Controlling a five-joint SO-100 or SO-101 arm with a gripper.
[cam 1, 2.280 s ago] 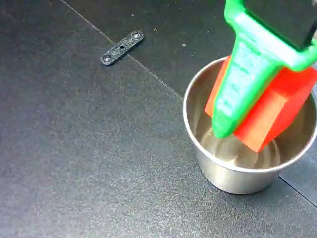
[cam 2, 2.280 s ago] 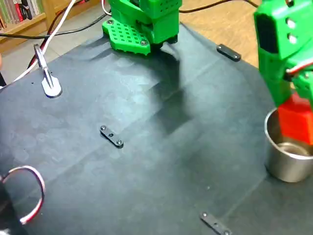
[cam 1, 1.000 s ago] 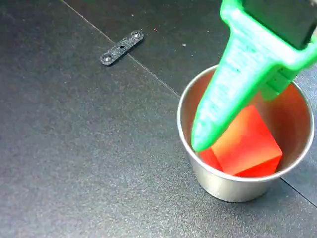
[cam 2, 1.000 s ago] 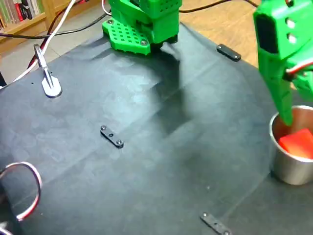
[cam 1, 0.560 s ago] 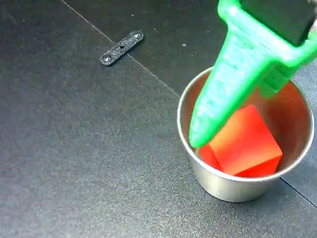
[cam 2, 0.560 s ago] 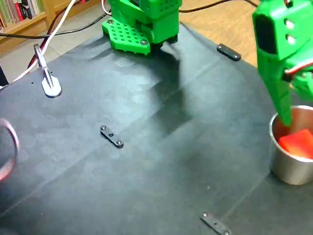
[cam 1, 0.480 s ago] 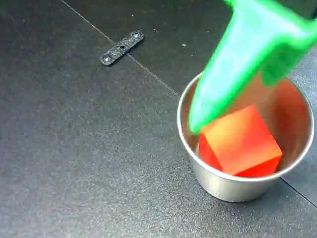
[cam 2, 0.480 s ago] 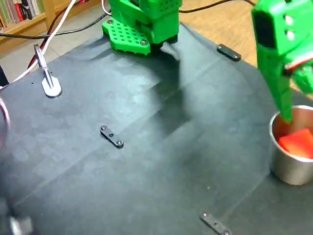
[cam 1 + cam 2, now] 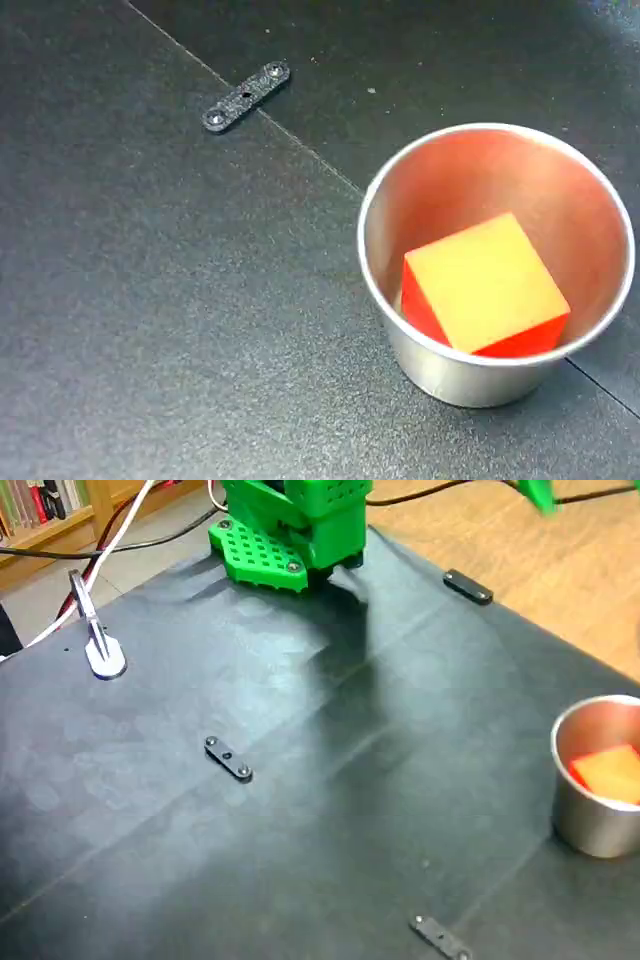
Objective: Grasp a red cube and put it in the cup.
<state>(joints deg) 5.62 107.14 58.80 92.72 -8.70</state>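
The red cube [image 9: 487, 287] lies inside the silver cup [image 9: 432, 365], resting on the bottom with its lighter orange top face up and nothing touching it. In the other fixed view the cup [image 9: 590, 825] stands at the right edge of the black mat with the cube [image 9: 608, 773] showing over its rim. Of the green gripper [image 9: 540, 492] only a blurred tip shows at the top edge, high above and well clear of the cup. Its jaws are out of frame.
The green arm base [image 9: 290, 525] stands at the back of the black mat [image 9: 300, 810]. Small black screw plates [image 9: 246, 96] [image 9: 228, 759] [image 9: 467, 587] [image 9: 440, 936] lie flat on it. A white clamp [image 9: 98, 645] and cables sit at the back left. Wooden surface lies beyond the mat's right edge.
The gripper has lifted up and away from the cup, leaving one fixed view wholly. The cube stays inside the cup, which has shifted slightly.
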